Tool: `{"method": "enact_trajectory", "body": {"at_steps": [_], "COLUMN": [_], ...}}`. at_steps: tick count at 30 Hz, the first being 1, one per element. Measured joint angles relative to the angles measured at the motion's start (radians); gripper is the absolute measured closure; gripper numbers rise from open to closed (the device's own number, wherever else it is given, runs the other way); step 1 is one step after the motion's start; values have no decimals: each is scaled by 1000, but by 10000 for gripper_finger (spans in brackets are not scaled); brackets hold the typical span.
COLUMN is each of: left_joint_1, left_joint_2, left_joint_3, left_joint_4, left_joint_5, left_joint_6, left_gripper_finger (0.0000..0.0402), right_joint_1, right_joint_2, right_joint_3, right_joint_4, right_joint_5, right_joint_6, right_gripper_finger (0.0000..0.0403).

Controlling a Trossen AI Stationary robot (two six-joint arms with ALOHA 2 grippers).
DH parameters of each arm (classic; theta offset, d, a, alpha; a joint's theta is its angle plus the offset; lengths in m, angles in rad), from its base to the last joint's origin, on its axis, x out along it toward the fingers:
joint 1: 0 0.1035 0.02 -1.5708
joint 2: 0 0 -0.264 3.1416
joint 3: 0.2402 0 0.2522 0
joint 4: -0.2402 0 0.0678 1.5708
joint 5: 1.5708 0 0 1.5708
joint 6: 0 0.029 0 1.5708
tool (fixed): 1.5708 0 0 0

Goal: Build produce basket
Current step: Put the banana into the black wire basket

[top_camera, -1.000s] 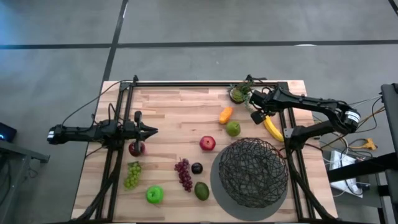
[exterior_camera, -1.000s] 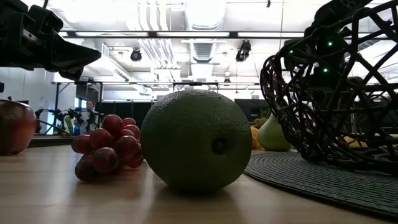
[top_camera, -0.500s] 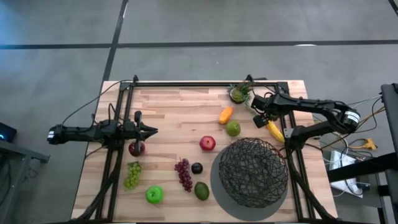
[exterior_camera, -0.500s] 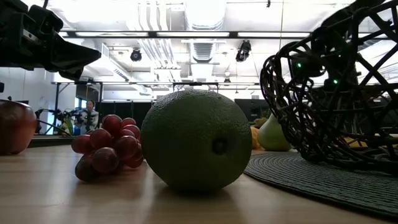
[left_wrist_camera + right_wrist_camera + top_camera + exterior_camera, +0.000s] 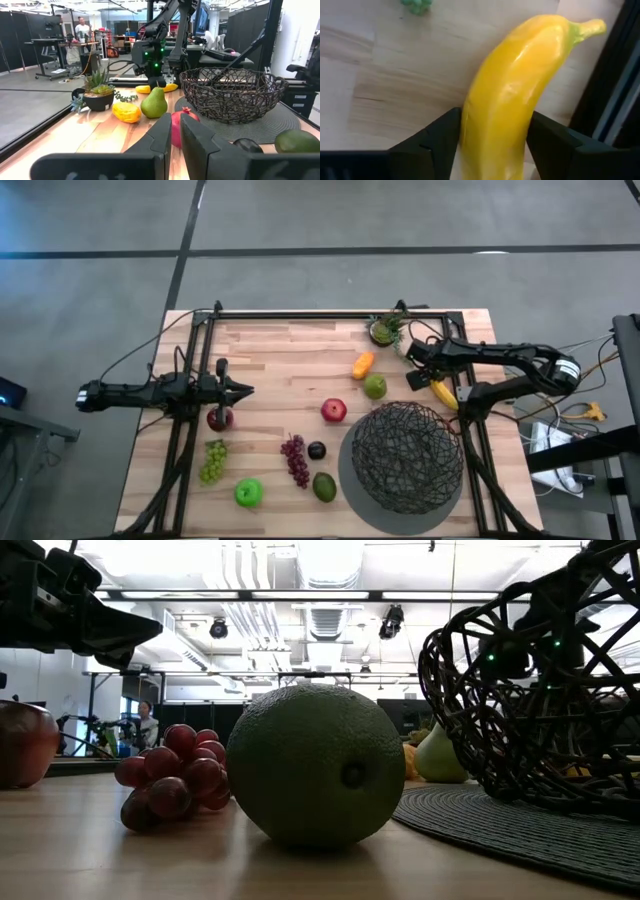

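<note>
Banana (image 5: 507, 95), beside the basket (image 5: 405, 455): smooth, light, probably slippery; right gripper (image 5: 492, 137) fingers straddle its middle, seemingly touching; left gripper (image 5: 172, 137) closed.

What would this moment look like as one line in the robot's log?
right claw: fingers either side of banana, on table | left claw: shut, waiting above red apple | basket: no fruit seen inside
</note>
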Motion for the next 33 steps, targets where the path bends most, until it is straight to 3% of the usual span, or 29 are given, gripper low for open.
{"method": "enact_trajectory", "body": {"at_steps": [7,14,22,28,33], "left_joint_1": [0,0,0,0,0], "left_joint_2": [0,0,0,0,0], "left_joint_3": [0,0,0,0,0], "left_joint_4": [0,0,0,0,0], "left_joint_5": [0,0,0,0,0], "left_joint_6": [0,0,0,0,0], "left_gripper_finger": [380,380,380,380,380], "right_joint_1": [0,1,26,148,331], "right_joint_2": [-15,-81,-155,-180,-164], "right_joint_3": [15,127,367,554,687], "right_joint_4": [-1,-5,-110,-144,-160], "right_joint_5": [-8,-1,4,5,5], "right_joint_6": [4,-7,-47,-51,-49], "right_gripper_finger": [272,272,272,272,273]}}
